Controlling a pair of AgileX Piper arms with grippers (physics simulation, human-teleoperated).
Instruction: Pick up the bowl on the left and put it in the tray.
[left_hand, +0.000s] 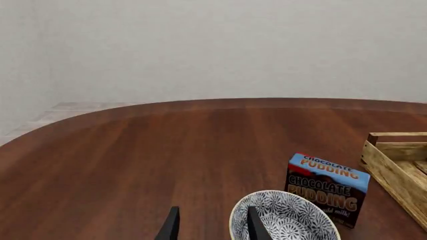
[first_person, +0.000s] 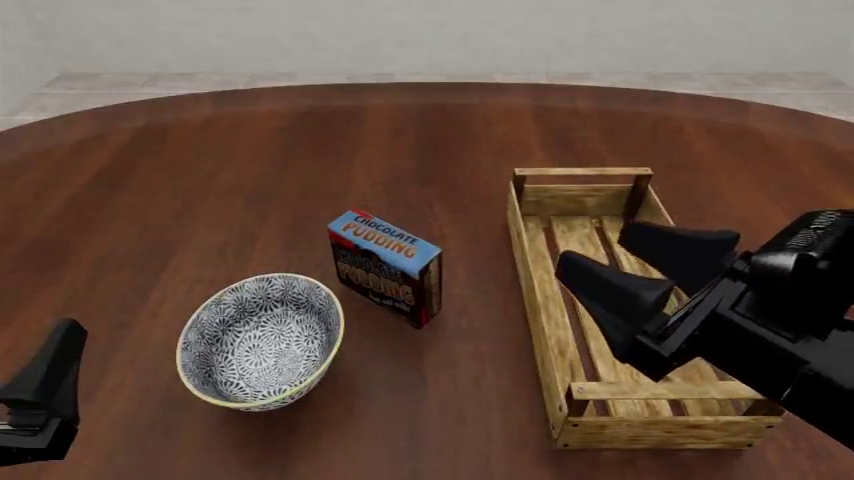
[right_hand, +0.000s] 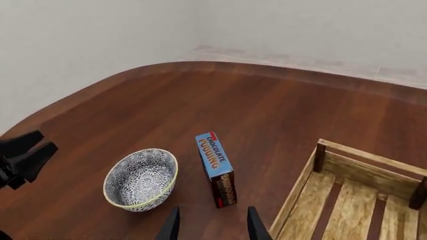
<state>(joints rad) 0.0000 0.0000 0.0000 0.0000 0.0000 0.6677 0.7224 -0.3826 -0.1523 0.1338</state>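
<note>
The blue-and-white floral bowl (first_person: 260, 341) sits upright on the dark wooden table (first_person: 200, 170), left of centre and toward the near edge, untouched, with the chocolate pudding box (first_person: 386, 267) standing just beside it on the far right and the slatted wooden tray (first_person: 534, 290) further right, apart from both. The left gripper (left_hand: 211, 225) is spread wide and holds nothing; in its wrist view one finger stands in front of the bowl's rim and the other off to the side over bare table, but the front view shows it low at the near-left corner, apart from the bowl. The right gripper (first_person: 647, 265) hovers above the tray with its fingers parted and empty. The main hazard is probably the grasp itself: a thin, curved, glazed rim gives little purchase, so a closure that is off-centre or too shallow could tip the bowl or let it slide out during the lift. A sideways approach might also shove the bowl into the pudding box and topple it. During the carry the box lies roughly on the path to the tray, and the right gripper occupies the space above the tray, so a collision between the arms looks possible unless that arm clears.
</note>
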